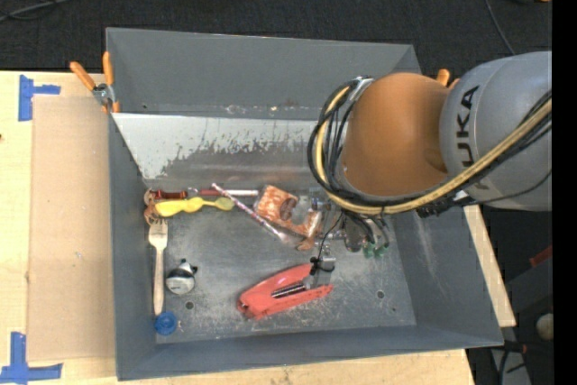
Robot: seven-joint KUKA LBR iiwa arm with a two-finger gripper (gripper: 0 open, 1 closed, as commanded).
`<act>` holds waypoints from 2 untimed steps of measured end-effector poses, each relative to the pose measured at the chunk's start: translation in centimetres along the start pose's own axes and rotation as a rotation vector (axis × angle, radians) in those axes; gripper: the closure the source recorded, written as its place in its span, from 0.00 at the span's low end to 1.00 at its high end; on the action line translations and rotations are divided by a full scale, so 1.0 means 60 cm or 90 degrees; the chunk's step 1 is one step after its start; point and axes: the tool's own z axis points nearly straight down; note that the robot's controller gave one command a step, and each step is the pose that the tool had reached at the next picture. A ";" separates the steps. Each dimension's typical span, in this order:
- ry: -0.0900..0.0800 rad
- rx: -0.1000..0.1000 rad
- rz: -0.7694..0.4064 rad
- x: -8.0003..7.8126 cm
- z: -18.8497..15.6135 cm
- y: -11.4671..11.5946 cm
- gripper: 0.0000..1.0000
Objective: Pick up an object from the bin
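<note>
My gripper (318,264) hangs under the arm's orange cover at the middle right of the bin, just above the right end of a flat red tool with a black slot (283,292) that lies slanted near the front wall. It seems to touch or nearly touch that end. A clear crinkled packet with copper-coloured contents (276,206) lies just up and left of the gripper. A thin pink stick (242,194) runs beside the packet.
At the bin's left lie a yellow spoon-like piece (191,206), a light tan wooden fork (159,270), a small round silver and black thing (180,279) and a blue cap (164,323) in the front left corner. The arm covers the right side.
</note>
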 end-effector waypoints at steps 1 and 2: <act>-0.003 0.000 -0.039 0.011 0.098 0.003 0.00; -0.005 -0.001 0.027 0.023 0.188 -0.004 0.00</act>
